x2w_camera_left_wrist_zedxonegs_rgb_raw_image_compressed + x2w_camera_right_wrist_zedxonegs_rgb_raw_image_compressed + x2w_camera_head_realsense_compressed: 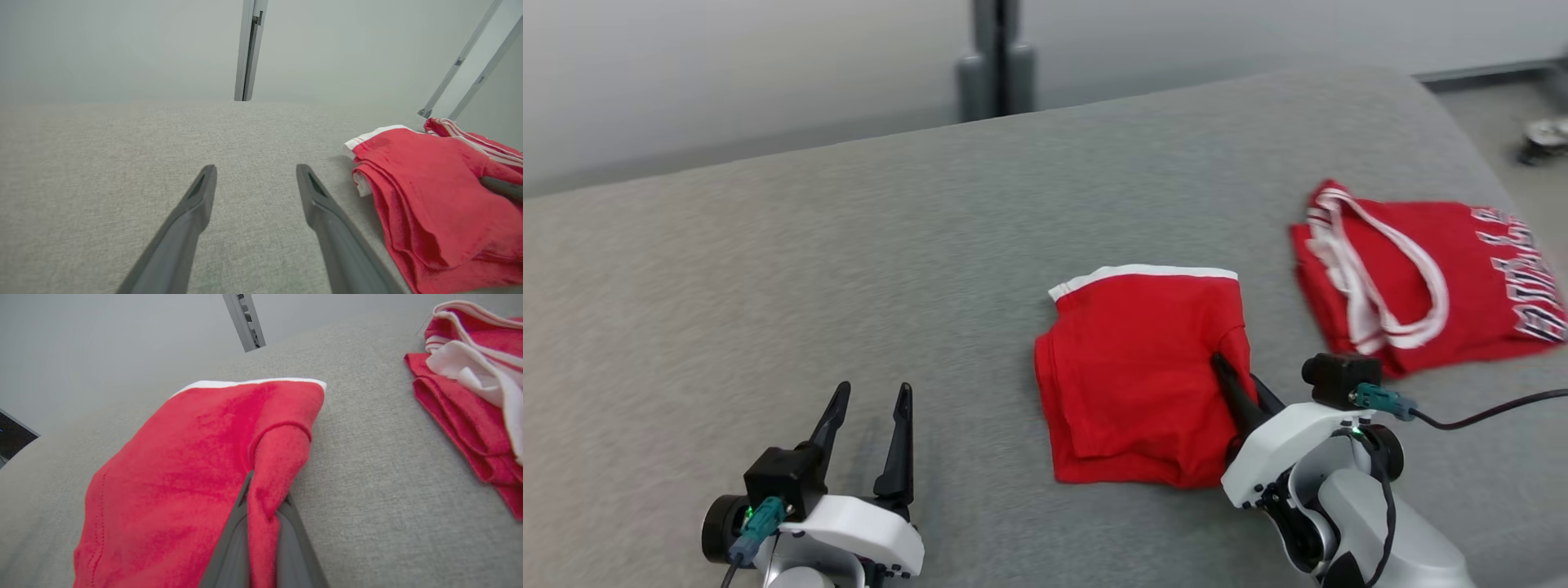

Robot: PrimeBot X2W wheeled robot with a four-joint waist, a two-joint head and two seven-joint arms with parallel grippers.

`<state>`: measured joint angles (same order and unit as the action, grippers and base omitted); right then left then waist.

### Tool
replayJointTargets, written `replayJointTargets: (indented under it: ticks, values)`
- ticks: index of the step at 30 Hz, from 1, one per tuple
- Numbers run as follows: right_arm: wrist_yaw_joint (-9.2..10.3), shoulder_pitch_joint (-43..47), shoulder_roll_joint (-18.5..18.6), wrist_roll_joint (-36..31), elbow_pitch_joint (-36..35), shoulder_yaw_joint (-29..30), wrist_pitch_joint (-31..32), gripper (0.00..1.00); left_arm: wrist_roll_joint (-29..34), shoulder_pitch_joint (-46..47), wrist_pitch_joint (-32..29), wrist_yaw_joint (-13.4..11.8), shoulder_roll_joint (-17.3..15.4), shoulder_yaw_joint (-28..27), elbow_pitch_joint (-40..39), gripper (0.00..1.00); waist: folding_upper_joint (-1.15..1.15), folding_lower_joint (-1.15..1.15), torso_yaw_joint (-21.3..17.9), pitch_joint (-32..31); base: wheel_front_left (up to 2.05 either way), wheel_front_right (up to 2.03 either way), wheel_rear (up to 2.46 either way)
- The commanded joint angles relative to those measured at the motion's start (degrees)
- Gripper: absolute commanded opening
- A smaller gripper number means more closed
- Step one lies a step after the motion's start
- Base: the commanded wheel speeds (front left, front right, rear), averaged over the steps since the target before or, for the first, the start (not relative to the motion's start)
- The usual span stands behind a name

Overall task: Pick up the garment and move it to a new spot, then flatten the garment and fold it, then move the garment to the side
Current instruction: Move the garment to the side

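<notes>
Grey fabric covers the table (849,269). At its middle lies the folded red garment (1127,384), its right edge pinched in the right gripper (1233,367); the left gripper (874,388) stands spread wide and empty.

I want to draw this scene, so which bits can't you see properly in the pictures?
- Lettering on the second red garment: in the head view it is blurred and cut off by the right edge, so it is unreadable.
- Tips of the right gripper: in the right wrist view they are wrapped in the pinched fold of the folded red garment.
- The small object on the floor: in the head view it is blurry and cut off by the edge.
</notes>
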<state>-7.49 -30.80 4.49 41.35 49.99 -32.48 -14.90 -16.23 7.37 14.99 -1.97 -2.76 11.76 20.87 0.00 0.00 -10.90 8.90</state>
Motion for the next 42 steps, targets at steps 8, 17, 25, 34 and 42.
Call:
replayJointTargets:
  ticks: [8, 17, 25, 34, 42]
  values:
    - [0.0, -2.24, 2.66, -0.37, -1.96, -3.23, -0.39, 0.0, 1.14, 3.04, 0.26, 0.95, -0.34, 0.76, 0.34, 1.0, 0.0, 0.0, -12.6, 2.58, 0.0, 0.0, 0.0]
    - [0.01, -12.19, 7.5, -2.51, 0.75, -3.58, -0.39, 0.0, 2.47, 5.27, 0.26, 1.84, -0.33, 0.74, 1.62, 1.0, 0.0, 0.0, -10.82, 6.53, 0.0, 0.0, 0.0]
    - [0.01, -21.42, 16.53, -4.77, 11.14, -0.14, -0.37, 0.0, 3.37, 7.41, 0.26, 2.39, -0.28, 0.88, 1.71, 1.0, 0.0, 0.0, -3.91, 9.54, 0.0, 0.0, 0.0]
    - [0.01, -24.89, 22.74, -10.62, 18.36, 10.43, -0.34, 1.0, 3.15, 6.39, 0.26, 1.24, -0.27, -0.63, 1.36, 1.0, 0.0, 0.0, 0.04, 9.8, 0.0, 0.0, 0.0]
    - [0.01, -16.17, 17.86, -19.67, 2.21, 24.15, -0.33, 1.0, 2.58, 4.8, 0.26, -0.07, -0.3, -2.17, 0.5, 1.0, 0.0, 0.0, 1.63, 6.8, 0.0, 0.0, 0.0]
